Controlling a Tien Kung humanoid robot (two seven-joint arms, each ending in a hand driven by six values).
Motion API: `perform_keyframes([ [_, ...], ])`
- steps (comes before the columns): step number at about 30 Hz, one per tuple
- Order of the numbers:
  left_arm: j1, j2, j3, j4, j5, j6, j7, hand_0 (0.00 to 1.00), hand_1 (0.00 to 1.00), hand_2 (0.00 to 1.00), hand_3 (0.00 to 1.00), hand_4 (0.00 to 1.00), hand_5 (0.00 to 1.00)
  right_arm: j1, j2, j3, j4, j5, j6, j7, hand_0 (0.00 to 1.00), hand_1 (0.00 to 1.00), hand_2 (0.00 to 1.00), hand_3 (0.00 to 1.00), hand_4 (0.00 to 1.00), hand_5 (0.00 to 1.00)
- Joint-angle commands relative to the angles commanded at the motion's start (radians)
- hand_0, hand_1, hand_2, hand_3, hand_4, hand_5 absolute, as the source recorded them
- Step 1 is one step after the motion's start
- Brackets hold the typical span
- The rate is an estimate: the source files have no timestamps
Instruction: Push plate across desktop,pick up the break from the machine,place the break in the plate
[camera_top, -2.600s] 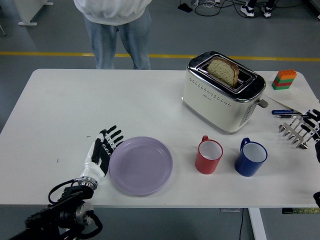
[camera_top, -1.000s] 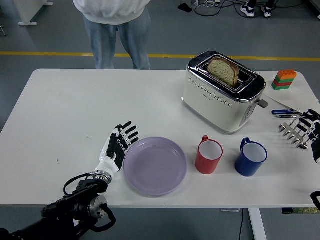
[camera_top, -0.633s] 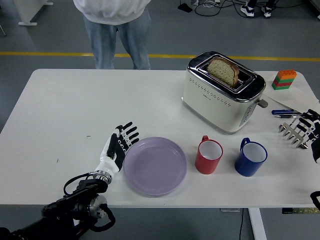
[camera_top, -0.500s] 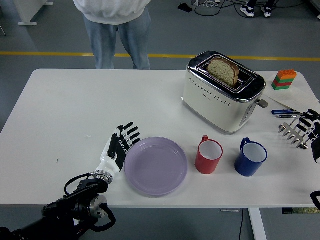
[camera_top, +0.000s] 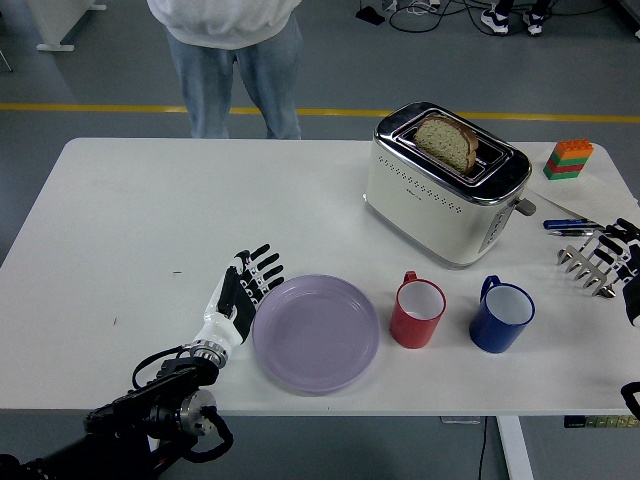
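the slice of bread (camera_top: 446, 142) stands in the slot of the white toaster (camera_top: 445, 186); the lilac plate (camera_top: 316, 333), red mug (camera_top: 417, 311) and blue mug (camera_top: 500, 315) hold nothing. the left hand (camera_top: 242, 289), fingers spread flat, touches the plate's left rim, grasping nothing. the right hand (camera_top: 612, 254) hangs open above the table's right edge. since 2.6 s ago, plate and hand have slid right, closer to the red mug.
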Motion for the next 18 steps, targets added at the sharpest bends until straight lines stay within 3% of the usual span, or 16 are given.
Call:
perform_keyframes([
  [4, 0.009, 0.000, -0.038, -0.026, 0.035, 0.039, -0.009, 0.730, 0.754, 0.760, 0.804, 0.443, 0.998, 0.001, -0.003, 0.002, 0.005, 0.000, -0.002, 0.000, 0.714, 0.675, 0.675, 0.621, 0.511, 0.420],
  [8, 0.034, 0.012, -0.125, -0.086, 0.151, 0.110, -0.014, 0.730, 0.754, 0.760, 0.804, 0.443, 0.998, 0.009, -0.019, 0.004, 0.027, -0.006, -0.015, 0.011, 0.714, 0.675, 0.675, 0.621, 0.511, 0.420],
  [10, 0.054, 0.031, -0.180, -0.128, 0.200, 0.138, -0.018, 0.712, 0.739, 0.742, 0.777, 0.442, 0.998, 0.021, -0.031, 0.004, 0.038, -0.017, -0.027, 0.021, 0.713, 0.675, 0.675, 0.625, 0.510, 0.413],
  [15, 0.095, 0.068, -0.278, -0.205, 0.279, 0.160, -0.014, 0.712, 0.739, 0.742, 0.777, 0.442, 0.998, 0.052, -0.057, -0.007, 0.045, -0.051, -0.040, 0.028, 0.713, 0.675, 0.675, 0.625, 0.510, 0.413],
  [18, 0.136, 0.113, -0.342, -0.279, 0.355, 0.170, 0.030, 0.713, 0.738, 0.739, 0.767, 0.442, 0.998, 0.084, -0.085, -0.026, 0.040, -0.081, -0.053, 0.033, 0.712, 0.677, 0.678, 0.634, 0.514, 0.395],
])
